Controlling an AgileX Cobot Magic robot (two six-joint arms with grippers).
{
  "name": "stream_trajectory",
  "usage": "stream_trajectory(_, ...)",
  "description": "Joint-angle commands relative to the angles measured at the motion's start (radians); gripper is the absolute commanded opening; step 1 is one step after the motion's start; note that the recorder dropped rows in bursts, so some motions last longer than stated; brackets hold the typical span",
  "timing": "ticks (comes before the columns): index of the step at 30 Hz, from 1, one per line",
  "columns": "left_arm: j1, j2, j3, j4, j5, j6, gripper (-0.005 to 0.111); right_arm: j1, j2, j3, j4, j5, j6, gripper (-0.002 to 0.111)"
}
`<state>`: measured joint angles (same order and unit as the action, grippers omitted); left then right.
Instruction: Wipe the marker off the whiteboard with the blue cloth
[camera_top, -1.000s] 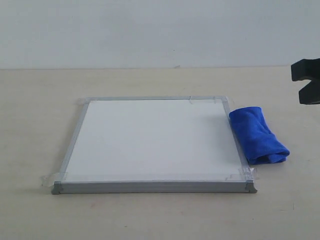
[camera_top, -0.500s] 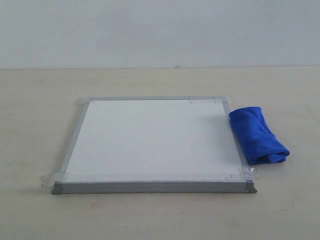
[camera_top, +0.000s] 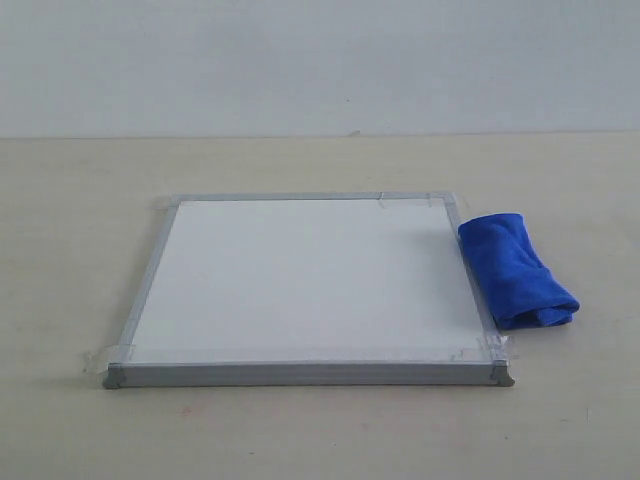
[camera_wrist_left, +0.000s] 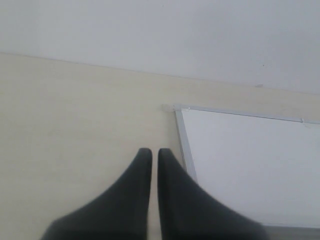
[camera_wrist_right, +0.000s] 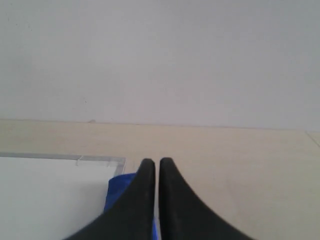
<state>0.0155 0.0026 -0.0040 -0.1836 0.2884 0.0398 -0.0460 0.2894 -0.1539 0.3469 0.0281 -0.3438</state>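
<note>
My right pincer (camera_wrist_right: 157, 162), jaws all but closed on nothing, faces the blue cloth (camera_top: 517, 272) at three o'clock of the whiteboard (camera_top: 300, 280): likely soft, light, best pinched across its bunched middle.

wall (camera_top: 320, 60): plain, pale grey-white, matte; it fills the upper part of the exterior view and much of both wrist views.
table (camera_top: 300, 440): light beige, smooth top with a very faint grain, running from edge to edge of the exterior view.
join: the table meets the wall in 1 straight horizontal line, slightly darker than either surface.
speck (camera_top: 353, 132): 1 small dark mark on that line, near the middle.
light: soft, even and diffuse; shadows on the table are faint and short.
</note>
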Motion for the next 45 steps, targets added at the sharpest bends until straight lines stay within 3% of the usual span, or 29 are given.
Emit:
stream_trajectory(1, 0.003, -0.003, 0.004, 0.003, 0.001, 0.006, 0.004, -0.003, -0.044, 0.084, -0.004, -0.028, -0.010, 0.000)
stream_trajectory(10, 0.003, -0.003, 0.004, 0.003, 0.001, 0.006, 0.004, -0.003, -0.284, 0.154, -0.005, 0.072, 0.001, 0.000)
stream_trajectory(20, 0.003, -0.003, 0.004, 0.003, 0.001, 0.006, 0.004, -0.003, -0.289, 0.154, -0.005, 0.333, 0.020, 0.000)
stream_trajectory(26, 0.003, -0.003, 0.004, 0.003, 0.001, 0.006, 0.004, -0.003, -0.289, 0.154, -0.010, 0.336, 0.020, 0.000)
stream_trajectory(33, 0.003, -0.003, 0.004, 0.003, 0.001, 0.006, 0.004, -0.003, -0.289, 0.154, -0.234, 0.327, 0.286, 0.000)
stream_trajectory(45, 0.003, -0.003, 0.004, 0.003, 0.001, 0.006, 0.004, -0.003, -0.289, 0.154, -0.279, 0.321, 0.267, 0.000)
